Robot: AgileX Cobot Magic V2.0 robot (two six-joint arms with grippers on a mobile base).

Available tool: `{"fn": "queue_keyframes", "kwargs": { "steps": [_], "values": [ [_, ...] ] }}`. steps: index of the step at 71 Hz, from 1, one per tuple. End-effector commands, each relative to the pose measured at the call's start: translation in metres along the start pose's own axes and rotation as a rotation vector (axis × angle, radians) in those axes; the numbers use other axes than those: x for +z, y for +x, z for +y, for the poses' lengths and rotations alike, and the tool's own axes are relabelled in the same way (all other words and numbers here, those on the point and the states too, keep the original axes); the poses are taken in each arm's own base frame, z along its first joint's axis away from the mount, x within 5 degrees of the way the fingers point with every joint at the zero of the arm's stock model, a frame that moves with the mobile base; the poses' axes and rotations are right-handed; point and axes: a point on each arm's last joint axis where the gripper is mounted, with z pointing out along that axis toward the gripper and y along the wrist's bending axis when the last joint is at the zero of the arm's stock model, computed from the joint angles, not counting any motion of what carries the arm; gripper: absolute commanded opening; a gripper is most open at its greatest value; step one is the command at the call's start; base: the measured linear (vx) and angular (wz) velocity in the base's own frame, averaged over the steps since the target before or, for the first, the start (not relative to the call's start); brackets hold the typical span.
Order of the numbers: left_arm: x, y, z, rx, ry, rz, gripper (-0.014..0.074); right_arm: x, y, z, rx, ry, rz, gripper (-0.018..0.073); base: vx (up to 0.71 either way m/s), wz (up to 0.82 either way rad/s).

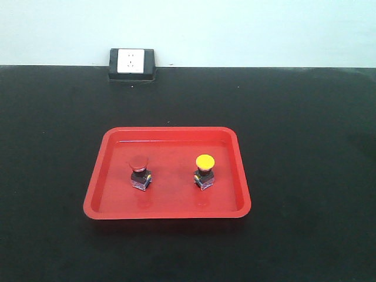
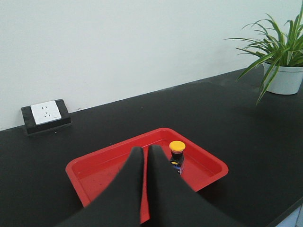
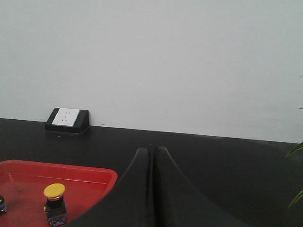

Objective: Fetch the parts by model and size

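Front-facing view shows both parts standing upright inside the shallow red plastic tray (image 1: 170, 205) on the black surface (image 1: 305, 176): the red-capped push-button switch on its dark block base (image 1: 140, 174) toward the left, the yellow-capped push-button switch on a like base (image 1: 204, 171) toward the right, well apart from each other. If the tray is where they were to be brought, the fetching looks finished; if it is the source, nothing has begun (I cannot tell which).

Neither arm appears in that view. From the wrists, the left tool (image 2: 143, 156) is held up short of the tray, pointing nearly level, clenched on nothing, and it hides the red-capped switch. The right tool (image 3: 151, 153) is likewise pressed closed and empty, off to the tray's right. Only a sliver of the red-capped switch's base shows at that picture's left edge. Markings on the bases are too small to read.
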Motion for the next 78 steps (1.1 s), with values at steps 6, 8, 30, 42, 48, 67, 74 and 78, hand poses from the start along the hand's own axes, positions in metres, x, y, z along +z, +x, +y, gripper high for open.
{"fn": "queue_keyframes", "kwargs": {
  "steps": [6, 8, 30, 42, 48, 67, 74, 78],
  "values": [
    [0.002, -0.009, 0.001, -0.013, -0.018, -0.065, -0.0006, -0.002, -0.013, -0.001, 0.002, 0.013, -0.083, -0.001, 0.0, 0.0],
    [0.003, -0.008, 0.002, -0.01, -0.044, -0.062, -0.0006, -0.002, -0.013, -0.001, 0.002, 0.013, -0.083, -0.001, 0.0, 0.0],
    [0.028, 0.041, 0.024, 0.077, -0.384, -0.101, -0.0006, -0.002, -0.013, -0.001, 0.002, 0.013, -0.084, -0.001, 0.0, 0.0],
    [0.035, 0.085, 0.034, 0.062, -0.519, -0.141, -0.0006, -0.002, -0.013, -0.001, 0.001, 0.013, -0.084, -0.001, 0.0, 0.0],
    [0.035, 0.101, 0.036, 0.02, -0.559, -0.159, -0.0006, -0.002, -0.013, -0.001, 0.001, 0.013, -0.084, -0.001, 0.0, 0.0],
    [0.043, 0.133, 0.043, -0.034, -0.592, -0.16, -0.0006, -0.002, -0.012, -0.001, 0.0, 0.013, -0.08, -0.001, 0.0, 0.0],
    [0.043, 0.131, 0.043, -0.028, -0.59, -0.169, -0.0006, -0.002, -0.012, -0.001, 0.0, 0.013, -0.08, -0.001, 0.0, 0.0],
    [0.043, 0.131, 0.043, -0.028, -0.589, -0.171, -0.0006, -0.002, -0.012, -0.001, -0.001, 0.013, -0.081, -0.001, 0.0, 0.0]
  ]
}}
